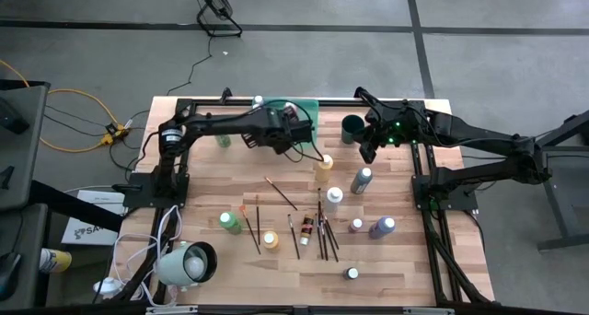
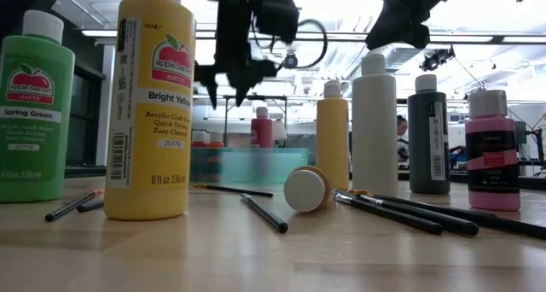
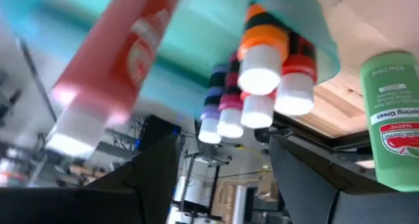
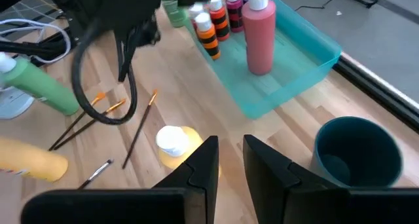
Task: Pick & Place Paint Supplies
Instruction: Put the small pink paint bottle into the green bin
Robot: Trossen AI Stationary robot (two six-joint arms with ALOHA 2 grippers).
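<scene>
A blurred red paint bottle stands in the teal tray beside clustered small white-capped bottles; a spring-green bottle stands outside on the bench.

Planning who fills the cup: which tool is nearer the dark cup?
Right. The right tool hangs just beside the cup, on the side away from the tray. The left tool is over the tray's near edge, farther from the cup.
</scene>
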